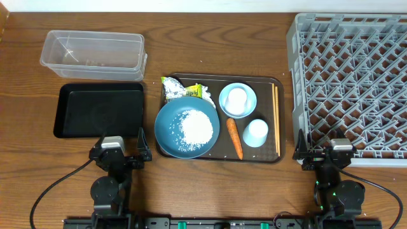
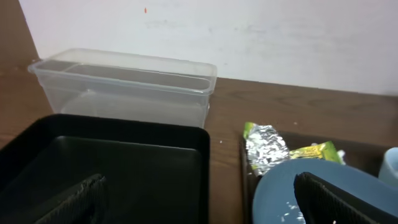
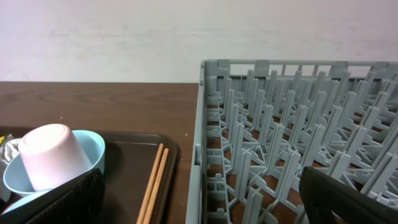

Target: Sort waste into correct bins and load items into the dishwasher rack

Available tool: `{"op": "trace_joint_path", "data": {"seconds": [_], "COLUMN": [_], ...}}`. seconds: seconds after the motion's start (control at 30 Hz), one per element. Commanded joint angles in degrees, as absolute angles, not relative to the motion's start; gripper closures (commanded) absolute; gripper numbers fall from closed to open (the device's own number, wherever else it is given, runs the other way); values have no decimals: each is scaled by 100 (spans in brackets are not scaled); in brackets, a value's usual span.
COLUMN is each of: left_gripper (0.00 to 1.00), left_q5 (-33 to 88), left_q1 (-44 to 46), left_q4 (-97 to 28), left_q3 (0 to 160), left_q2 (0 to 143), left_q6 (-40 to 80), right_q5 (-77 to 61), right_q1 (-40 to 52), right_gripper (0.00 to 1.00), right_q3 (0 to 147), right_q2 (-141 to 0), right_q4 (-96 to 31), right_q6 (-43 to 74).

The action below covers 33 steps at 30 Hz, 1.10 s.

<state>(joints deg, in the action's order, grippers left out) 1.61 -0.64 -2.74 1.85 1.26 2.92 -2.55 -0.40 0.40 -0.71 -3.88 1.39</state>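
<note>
1. Two hands rest at the near edge of the bench in the overhead view. The left hand is just near of the black tray. The right hand is at the near wall of the grey rack. Both are spread wide and hold nothing.
2. Also from overhead, the clear tub stands at the far left, just beyond the black tray. A brown serving tray lies in the middle, just left of the rack.
   - The dark blue dish fills its left part, with the rice heaped in it.
   - The wrapper touches the dish's far rim.
   - The carrot lies just right of the dish, pointing near to far.
   - The small bowl sits far of the carrot, and the cup stands just right of it.
   - The chopsticks run along the tray's right edge.
3. From the left wrist, dark fingers show at both lower corners, set wide apart. The black tray lies between them with the tub beyond. The wrapper and the dish's rim, with a few grains, are at the right.
4. From the right wrist, the fingers again stand wide apart at the lower corners. The rack rises at the right, with the chopsticks just left of its wall. The cup and bowl are at the far left. I cannot tell whether they touch.
</note>
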Motion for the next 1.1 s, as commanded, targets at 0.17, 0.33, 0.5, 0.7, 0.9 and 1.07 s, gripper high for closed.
{"op": "trace_joint_path", "data": {"seconds": [0.17,0.33,0.5,0.7,0.9,1.07], "left_gripper": [2,2,2,2,2,2], "left_q5": [1627,2851,3256,4300,4554,4254], "left_q1": [-58,-58,-58,-58,-58,-58], "left_q4": [-259,-213,-193,-119,-134,-1275], "left_q3": [23,23,23,23,287,1087], "left_q2": [137,137,137,137,137,143], "left_q6": [3100,4978,5457,5229,5218,4862], "right_q5": [-191,-193,-191,-191,-191,-193], "right_q1": [115,115,115,115,115,115], "right_gripper": [1,1,1,1,1,1], "right_q3": [32,32,32,32,32,32], "right_q2": [-67,-67,-67,-67,-67,-67], "right_q4": [-410,-410,-412,-410,-410,-410], "right_q6": [58,58,58,58,58,58]}}
